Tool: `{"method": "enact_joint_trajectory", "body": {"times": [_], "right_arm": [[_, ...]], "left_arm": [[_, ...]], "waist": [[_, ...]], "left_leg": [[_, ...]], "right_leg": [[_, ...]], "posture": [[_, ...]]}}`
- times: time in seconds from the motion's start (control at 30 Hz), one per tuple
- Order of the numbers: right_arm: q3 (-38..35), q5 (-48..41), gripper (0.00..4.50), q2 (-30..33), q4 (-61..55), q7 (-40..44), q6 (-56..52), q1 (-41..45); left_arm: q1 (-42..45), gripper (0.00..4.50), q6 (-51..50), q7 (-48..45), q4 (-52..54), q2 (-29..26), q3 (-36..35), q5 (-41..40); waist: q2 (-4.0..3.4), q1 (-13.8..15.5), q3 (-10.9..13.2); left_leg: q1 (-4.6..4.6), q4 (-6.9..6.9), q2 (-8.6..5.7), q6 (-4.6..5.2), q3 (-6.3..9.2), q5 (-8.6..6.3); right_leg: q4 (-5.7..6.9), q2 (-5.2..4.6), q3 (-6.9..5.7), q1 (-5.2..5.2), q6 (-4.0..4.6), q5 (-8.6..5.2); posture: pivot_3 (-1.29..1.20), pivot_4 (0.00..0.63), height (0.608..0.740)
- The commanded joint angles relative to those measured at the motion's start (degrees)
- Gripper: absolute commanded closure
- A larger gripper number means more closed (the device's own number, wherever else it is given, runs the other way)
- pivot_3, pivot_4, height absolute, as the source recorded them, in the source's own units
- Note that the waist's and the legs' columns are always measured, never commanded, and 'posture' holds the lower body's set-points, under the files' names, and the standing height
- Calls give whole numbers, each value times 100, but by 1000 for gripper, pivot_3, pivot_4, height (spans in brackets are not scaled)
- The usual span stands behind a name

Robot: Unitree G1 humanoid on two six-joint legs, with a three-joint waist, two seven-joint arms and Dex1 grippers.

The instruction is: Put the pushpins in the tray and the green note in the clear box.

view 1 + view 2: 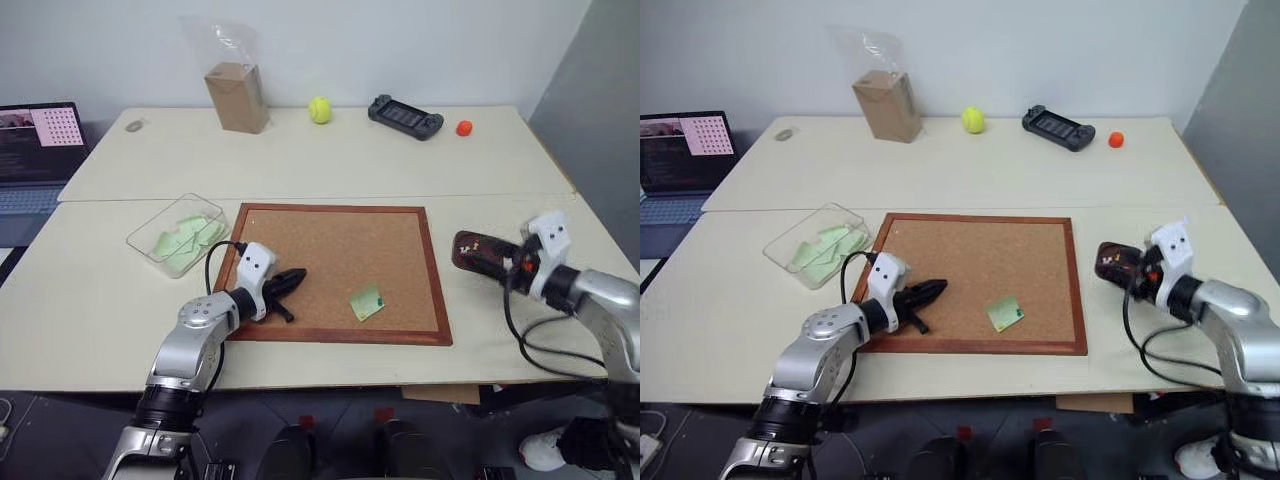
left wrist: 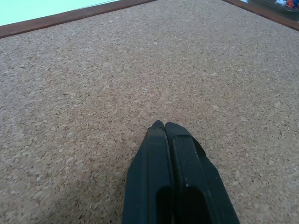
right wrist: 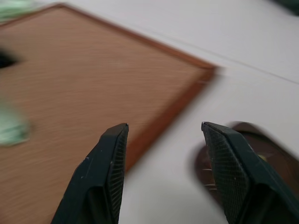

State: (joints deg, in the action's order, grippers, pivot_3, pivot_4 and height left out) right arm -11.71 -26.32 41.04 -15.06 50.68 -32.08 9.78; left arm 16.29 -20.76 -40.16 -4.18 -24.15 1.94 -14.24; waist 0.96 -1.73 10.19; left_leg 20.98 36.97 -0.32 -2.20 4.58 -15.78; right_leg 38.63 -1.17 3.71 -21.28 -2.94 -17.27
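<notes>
The green note [image 1: 367, 303] lies flat on the corkboard [image 1: 340, 240], near its front right. A dark speck sits at the note's right edge, too small to identify. My left gripper [image 1: 292, 281] is shut and empty, low over the board's front left, pointing toward the back right. The tray [image 1: 478, 251], dark reddish-brown, sits on the table just right of the board, with tiny coloured pushpins [image 1: 1121, 259] in it. My right gripper [image 3: 163, 126] hovers open beside the tray [image 3: 264, 156], nothing between its fingers. The clear box [image 1: 178, 236] stands left of the board and holds several green notes.
Along the far edge of the table stand a cardboard box in a clear bag [image 1: 238, 95], a tennis ball [image 1: 319, 109], a handheld game console [image 1: 405, 116] and a small orange ball [image 1: 464, 128]. A laptop [image 1: 40, 150] sits at the left.
</notes>
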Motion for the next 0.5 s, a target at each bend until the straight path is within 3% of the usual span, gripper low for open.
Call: {"method": "enact_joint_trajectory", "body": {"times": [0.03,0.27,0.5], "right_arm": [[50,-94,1852,34,-642,450,737,-318],[761,111,1852,-193,-1269,602,1421,-776],[1596,545,1852,-627,-707,495,1866,-417]], "left_arm": [[-6,4500,-76,-10,-299,-34,115,143],[109,4500,-52,-99,-418,-69,130,169],[165,4500,-57,-119,-470,-42,152,187]], "waist": [[2,0,1],[4,14,2],[8,11,4]], "left_leg": [[-1,1,-2,0,-1,1],[2,-1,-1,0,3,2],[0,0,0,0,3,3]], "right_leg": [[-1,0,1,0,-2,-1],[-7,-1,1,0,-5,-1],[-10,-8,2,1,-5,-1]], "posture": [[0,150,740],[0,150,740],[0,150,740]]}}
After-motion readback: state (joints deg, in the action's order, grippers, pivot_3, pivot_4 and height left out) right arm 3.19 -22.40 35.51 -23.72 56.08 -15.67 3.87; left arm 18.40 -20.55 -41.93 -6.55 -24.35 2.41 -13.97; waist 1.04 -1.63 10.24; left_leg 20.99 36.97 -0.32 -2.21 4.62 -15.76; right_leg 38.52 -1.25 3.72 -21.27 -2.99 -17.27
